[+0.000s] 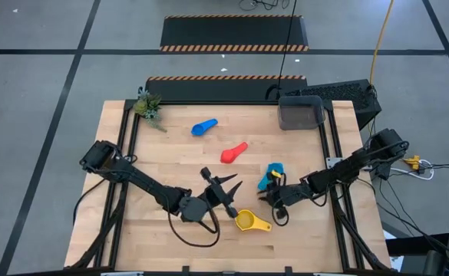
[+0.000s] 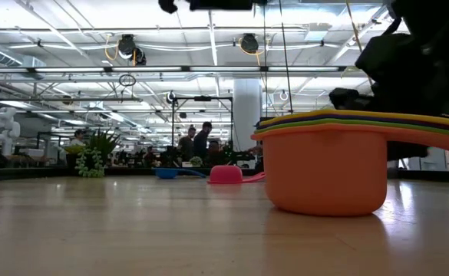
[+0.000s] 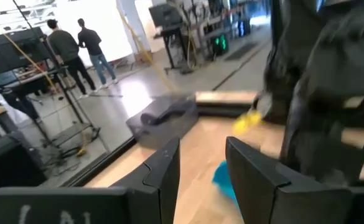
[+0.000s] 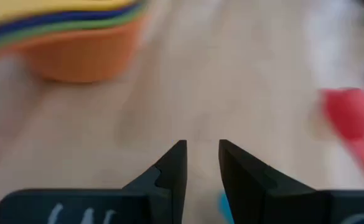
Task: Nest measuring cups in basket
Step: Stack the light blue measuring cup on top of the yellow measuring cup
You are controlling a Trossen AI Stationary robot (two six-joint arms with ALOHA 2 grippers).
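Left claw (image 1: pixel 222 186) (image 1: pixel 272 193) gapped, empty, right holding teal cup, both nr nested cups (image 1: pixel 247 221); no legible labels.

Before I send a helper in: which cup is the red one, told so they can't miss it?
Start at the dark grey basket at the table's far right corner. Come toward the table's middle: the red cup lies there alone, nearer than the blue cup. It is the only red one.
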